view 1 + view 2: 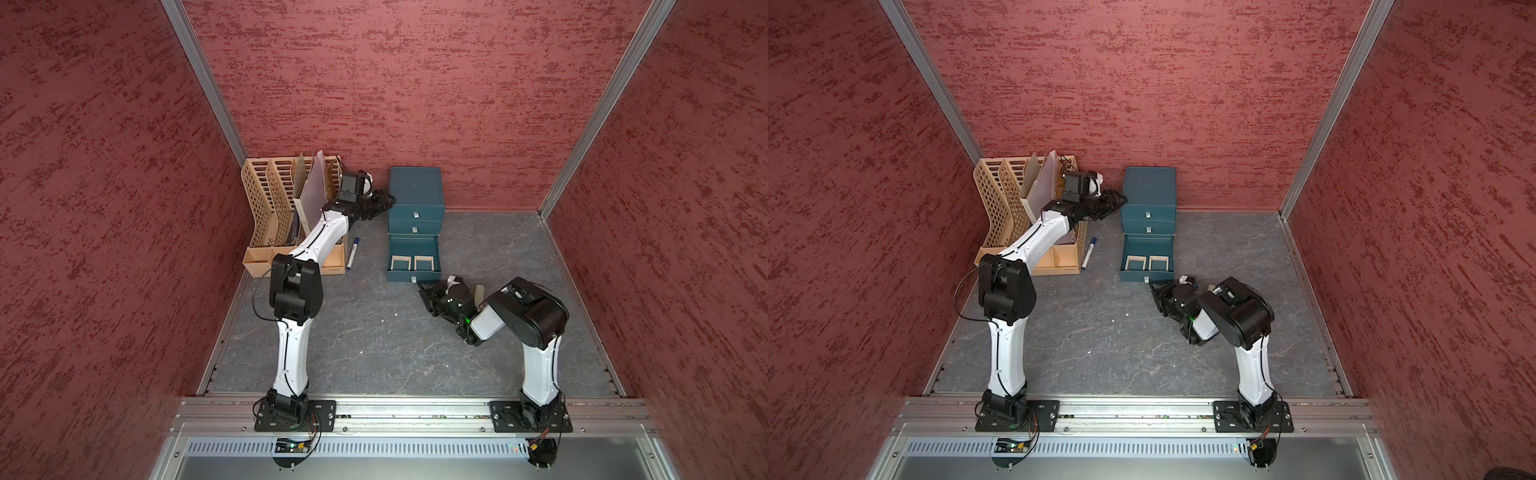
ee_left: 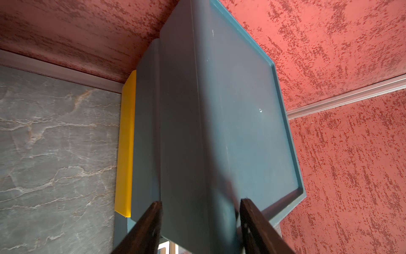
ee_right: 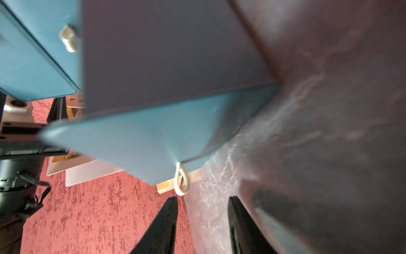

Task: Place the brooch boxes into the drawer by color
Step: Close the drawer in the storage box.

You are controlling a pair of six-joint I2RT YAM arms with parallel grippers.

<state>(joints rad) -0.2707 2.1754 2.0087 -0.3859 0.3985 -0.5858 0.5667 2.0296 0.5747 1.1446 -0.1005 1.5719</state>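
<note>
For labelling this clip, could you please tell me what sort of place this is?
Probably a robot test cell staged as a desk corner: red textured wall panels in aluminium framing, a left arm and right arm bolted to a front rail, and a tan file rack beside a teal drawer chest.

No legible text, labels or numbers.

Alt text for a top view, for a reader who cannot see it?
A teal chest of three drawers stands by the back wall, its bottom drawer pulled out with two pinkish-beige brooch boxes side by side inside. The right gripper sits just before that drawer's front; the left gripper is at the chest's upper left side.
</note>
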